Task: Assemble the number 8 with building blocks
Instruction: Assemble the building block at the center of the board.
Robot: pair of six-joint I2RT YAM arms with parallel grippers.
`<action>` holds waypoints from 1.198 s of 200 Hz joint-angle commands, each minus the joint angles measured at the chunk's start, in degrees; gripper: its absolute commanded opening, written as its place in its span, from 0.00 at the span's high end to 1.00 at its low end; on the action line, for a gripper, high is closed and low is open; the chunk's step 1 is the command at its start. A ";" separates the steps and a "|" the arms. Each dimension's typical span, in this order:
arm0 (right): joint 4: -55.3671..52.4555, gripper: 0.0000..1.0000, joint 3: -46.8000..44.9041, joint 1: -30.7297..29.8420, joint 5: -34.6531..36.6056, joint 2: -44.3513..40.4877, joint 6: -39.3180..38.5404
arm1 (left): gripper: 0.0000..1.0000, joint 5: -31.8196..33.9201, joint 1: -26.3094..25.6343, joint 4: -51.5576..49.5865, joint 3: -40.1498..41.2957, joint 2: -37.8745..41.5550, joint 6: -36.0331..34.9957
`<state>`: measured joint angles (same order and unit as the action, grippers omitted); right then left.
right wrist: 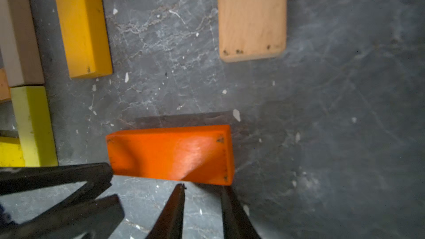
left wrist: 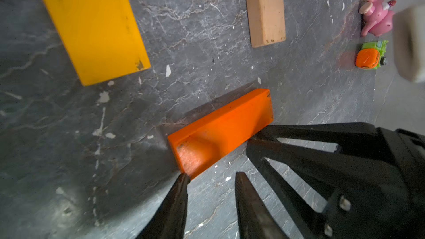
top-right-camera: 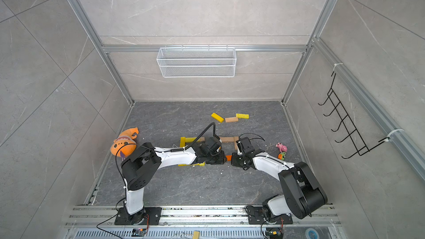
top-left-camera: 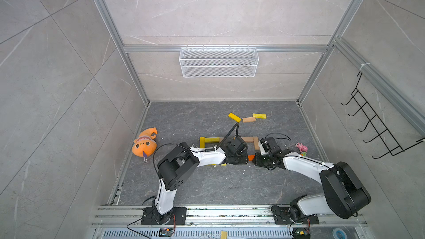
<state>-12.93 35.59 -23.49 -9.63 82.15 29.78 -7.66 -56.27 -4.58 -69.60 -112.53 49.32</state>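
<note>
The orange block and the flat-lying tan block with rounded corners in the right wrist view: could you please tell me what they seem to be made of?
Orange block: probably wood under glossy orange paint; it shows a soft sheen and dark chips at its corners.
Tan block: seemingly bare, unpainted wood, matt; faint grain lines and dark specks near its rounded end.

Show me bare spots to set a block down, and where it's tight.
Widest bare tabletop: between the orange block and the front rail. Also bare: between plush toy and the far loose blocks. Crowded: mid-table, left hand and right hand at the orange block.
</note>
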 commanded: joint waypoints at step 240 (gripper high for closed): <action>5.11 0.72 1.68 -0.43 -1.88 3.69 2.35 | 0.49 10.86 5.93 -16.16 -11.89 -1.53 -10.23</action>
<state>-6.96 37.63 -23.55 -11.84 86.72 31.48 0.03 -50.68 -16.29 -77.67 -112.05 43.09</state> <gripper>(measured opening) 0.285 0.503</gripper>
